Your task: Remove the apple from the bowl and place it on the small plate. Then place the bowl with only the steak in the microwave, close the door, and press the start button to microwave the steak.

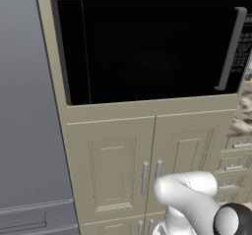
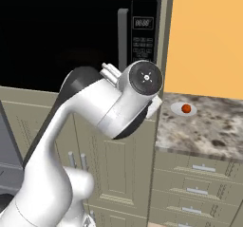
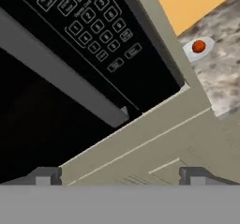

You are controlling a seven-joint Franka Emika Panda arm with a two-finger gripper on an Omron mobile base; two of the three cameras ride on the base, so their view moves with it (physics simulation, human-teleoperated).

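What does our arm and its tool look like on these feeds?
The arm is glossy white with rounded tubular links, dark grey bands at the joints and a round grey cap with a small centre mark. The tool ends in two small blocky dark grey fingertips.

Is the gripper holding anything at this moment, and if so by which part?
Nothing is held. The gripper is open, its fingertips apart with empty space between, facing the microwave button panel.

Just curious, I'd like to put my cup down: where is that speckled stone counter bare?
The speckled stone counter is bare in front of and to the right of the small grey-white plate holding the red-orange apple. The only occupied patch is that plate, near the beige cabinet edge beside the black microwave.
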